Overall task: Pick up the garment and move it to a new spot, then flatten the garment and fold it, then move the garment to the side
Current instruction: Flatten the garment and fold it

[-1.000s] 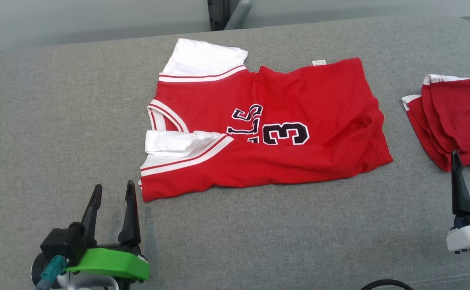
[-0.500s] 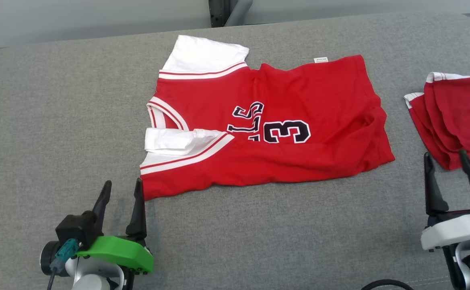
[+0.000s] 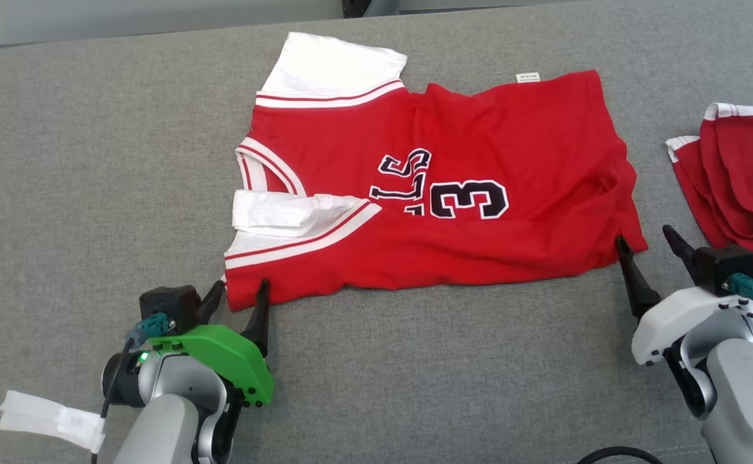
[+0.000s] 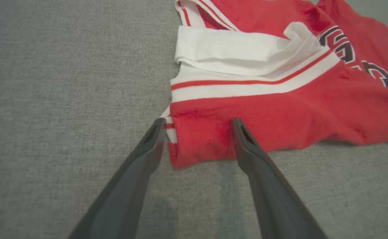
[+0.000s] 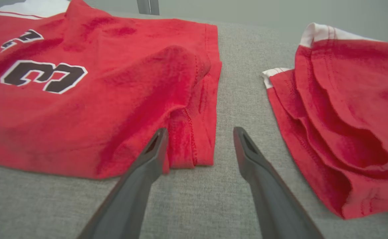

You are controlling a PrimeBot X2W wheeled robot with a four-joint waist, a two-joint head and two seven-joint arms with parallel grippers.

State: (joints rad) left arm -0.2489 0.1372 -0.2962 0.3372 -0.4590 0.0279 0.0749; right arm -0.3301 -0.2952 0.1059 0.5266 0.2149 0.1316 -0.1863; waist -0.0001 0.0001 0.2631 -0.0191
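At lower left our left gripper (image 3: 242,288) straddles a corner of the garment (image 3: 479,129), jaws wide, holding nothing. The garment lies roughly flat mid-frame on the grey cushion (image 3: 93,161). At lower right our right gripper (image 3: 644,235), also open, flanks the hem corner. We judge that folding and moving aside remain.

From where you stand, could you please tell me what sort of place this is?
Probably a robot test bench for folding clothes: a wide grey cloth-covered surface, a red jersey spread on it, another red garment at its right, a bare pale wall behind.
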